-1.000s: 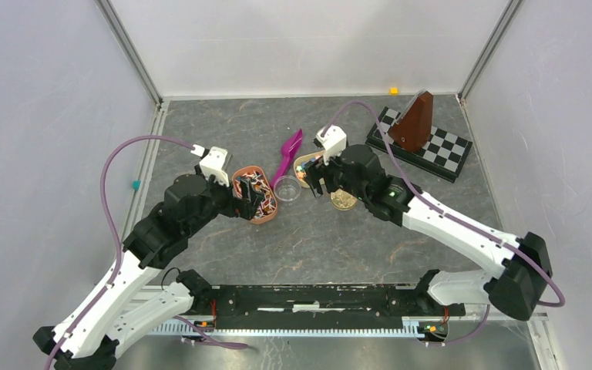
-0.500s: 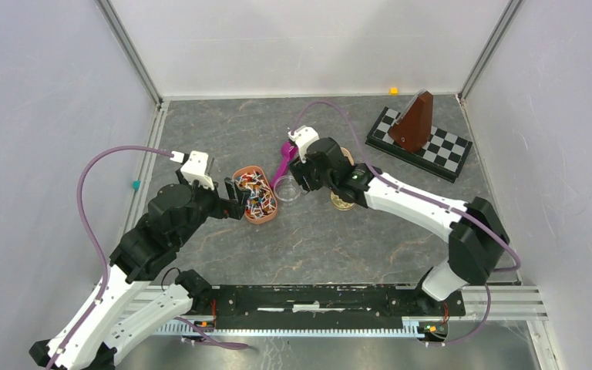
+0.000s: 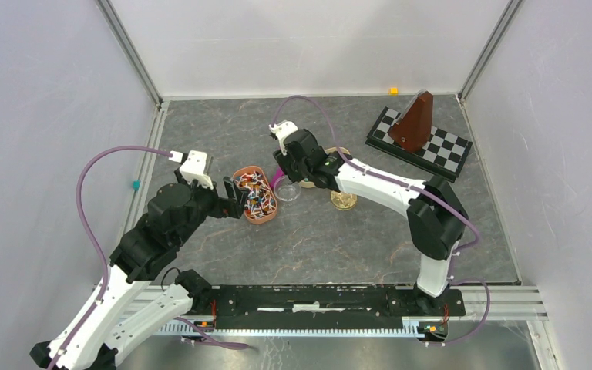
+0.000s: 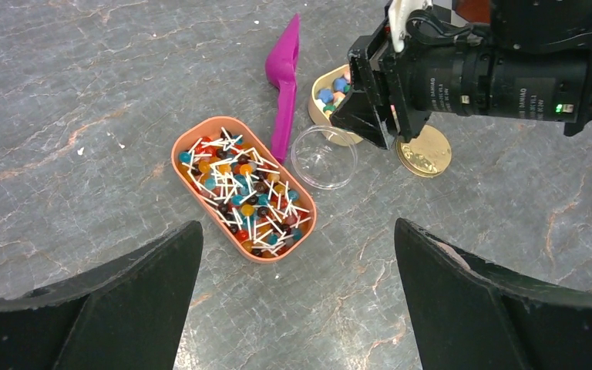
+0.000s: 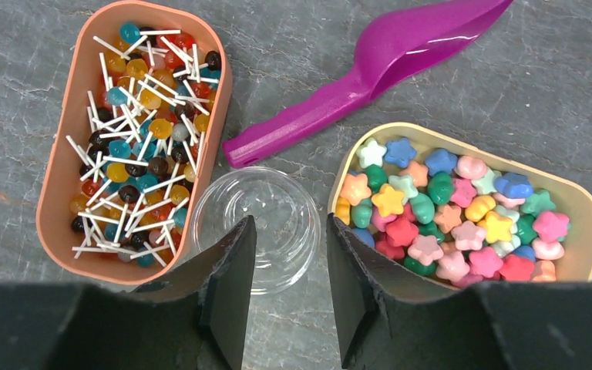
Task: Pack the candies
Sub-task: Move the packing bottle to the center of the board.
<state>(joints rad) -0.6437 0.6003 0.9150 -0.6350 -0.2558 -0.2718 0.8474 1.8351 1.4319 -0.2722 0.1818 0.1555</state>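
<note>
The candies [image 5: 455,208] are small star-like pieces in mixed colours, heaped in a pale yellow tray [image 5: 586,212]; they also show in the left wrist view [image 4: 331,89]. An empty clear round cup [image 5: 277,204] stands left of that tray, between it and the orange tray. My right gripper [image 5: 290,223] is open by a narrow gap and empty, hovering over the cup's right edge next to the candy tray. In the top view it [image 3: 287,171] hides the candy tray. My left gripper [image 4: 299,227] is wide open and empty, high up at the left side of the orange tray.
An orange-brown oval tray [image 5: 52,185] holds lollipops [image 4: 243,189] with white sticks. A purple scoop [image 5: 370,73] lies beyond the cup. A gold lid [image 3: 344,200] lies right of the cup. A chessboard [image 3: 439,154] with a brown metronome [image 3: 416,119] is at the back right.
My right gripper has swung left from over the candy tray to over the clear cup. My left arm drew back slightly to the left, then held still.
</note>
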